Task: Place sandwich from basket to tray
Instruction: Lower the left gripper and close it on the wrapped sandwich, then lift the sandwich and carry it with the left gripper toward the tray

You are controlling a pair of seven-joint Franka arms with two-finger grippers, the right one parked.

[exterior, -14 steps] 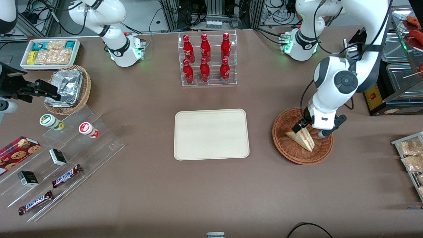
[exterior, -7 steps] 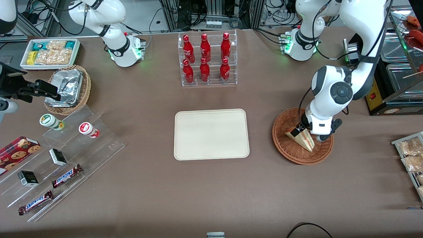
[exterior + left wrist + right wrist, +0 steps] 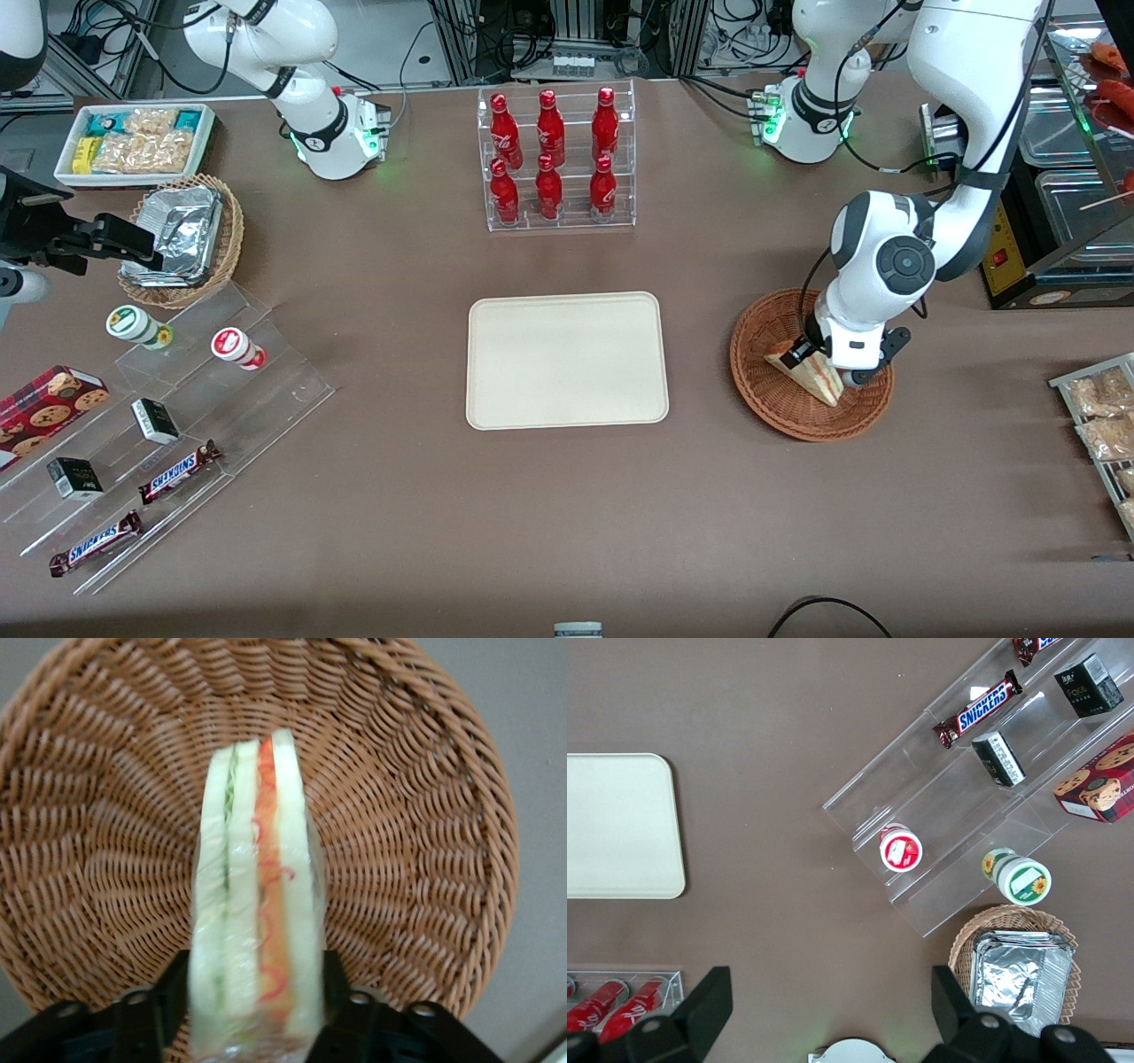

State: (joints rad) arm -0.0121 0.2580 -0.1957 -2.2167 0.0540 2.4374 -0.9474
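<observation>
While in basket [image 3: 780, 416], pincer [image 3: 257, 1005] straddles 1 sandwich [image 3: 261, 921], fingers apart; 1 tray [image 3: 567, 361].

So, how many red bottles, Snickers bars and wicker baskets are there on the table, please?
Red bottles: 6
Snickers bars: 2
Wicker baskets: 2
Total: 10
The gripper is at the sandwich inside the reddish-brown basket.

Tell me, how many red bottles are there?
6, all in the clear rack: three bottles on its upper step, three lower, nearer the tray. The pincer is at the sandwich.
</observation>
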